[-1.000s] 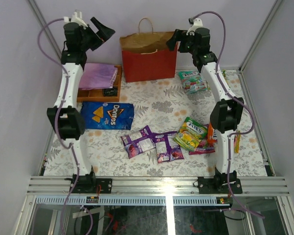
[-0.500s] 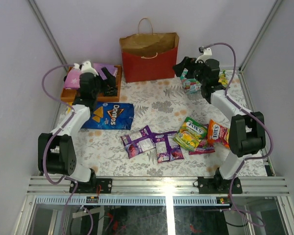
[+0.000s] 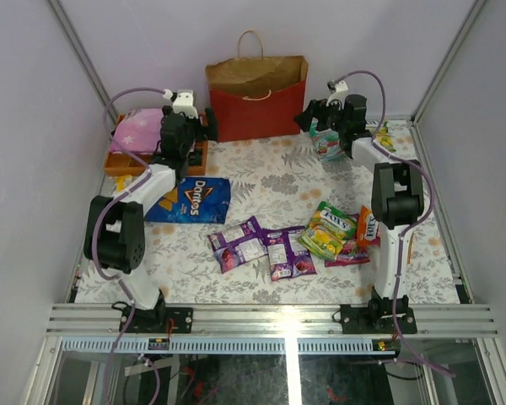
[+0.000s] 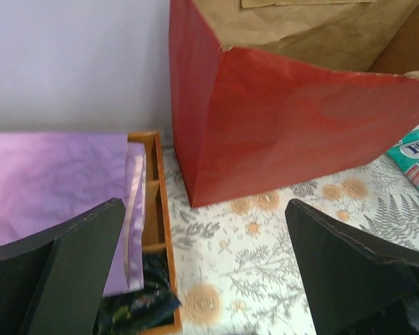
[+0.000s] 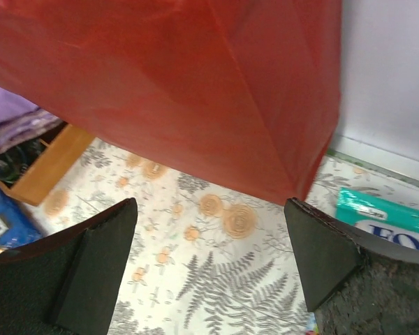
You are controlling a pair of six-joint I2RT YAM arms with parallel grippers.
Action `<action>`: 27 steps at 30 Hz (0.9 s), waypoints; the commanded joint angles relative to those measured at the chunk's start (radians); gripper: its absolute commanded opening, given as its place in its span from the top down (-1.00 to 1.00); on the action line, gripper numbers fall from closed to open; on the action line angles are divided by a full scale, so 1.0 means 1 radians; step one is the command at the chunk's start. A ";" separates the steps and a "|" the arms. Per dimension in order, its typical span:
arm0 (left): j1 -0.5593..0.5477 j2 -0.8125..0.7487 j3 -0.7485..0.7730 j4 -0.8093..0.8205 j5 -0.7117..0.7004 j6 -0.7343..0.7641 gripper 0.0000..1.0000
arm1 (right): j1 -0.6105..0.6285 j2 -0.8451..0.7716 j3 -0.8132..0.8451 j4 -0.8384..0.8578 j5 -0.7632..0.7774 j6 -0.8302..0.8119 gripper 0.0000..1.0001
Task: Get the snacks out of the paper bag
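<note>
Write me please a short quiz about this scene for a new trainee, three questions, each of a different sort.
1. True or false: the paper bag stands upright at the far side of the table.
2. Which colour is the largest snack bag lying on the table? A) blue B) green C) orange
3. In one word: are the left gripper and the right gripper open or shut?

Key: 1 true; 2 A; 3 open, both with jaws wide apart and holding nothing.
</note>
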 commanded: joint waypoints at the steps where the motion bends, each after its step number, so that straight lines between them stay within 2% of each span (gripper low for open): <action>1: 0.001 0.096 0.119 0.073 0.081 0.120 -0.99 | 0.000 0.010 0.074 0.096 -0.022 -0.161 -0.87; 4: 0.001 0.147 0.174 0.060 0.125 0.127 -0.99 | 0.000 0.046 0.105 0.145 -0.044 -0.199 -0.84; 10: 0.002 0.207 0.247 0.061 0.146 0.138 -0.99 | 0.001 0.091 0.127 0.352 -0.088 -0.190 -0.76; 17: 0.016 0.266 0.322 0.043 0.189 0.130 -0.99 | 0.000 0.172 0.296 0.361 -0.115 -0.164 -0.69; 23: 0.039 0.307 0.405 -0.001 0.265 0.102 -0.99 | 0.000 0.215 0.412 0.324 -0.139 -0.145 -0.49; 27: 0.051 0.325 0.436 -0.014 0.316 0.083 -0.87 | 0.002 0.210 0.405 0.339 -0.157 -0.129 -0.30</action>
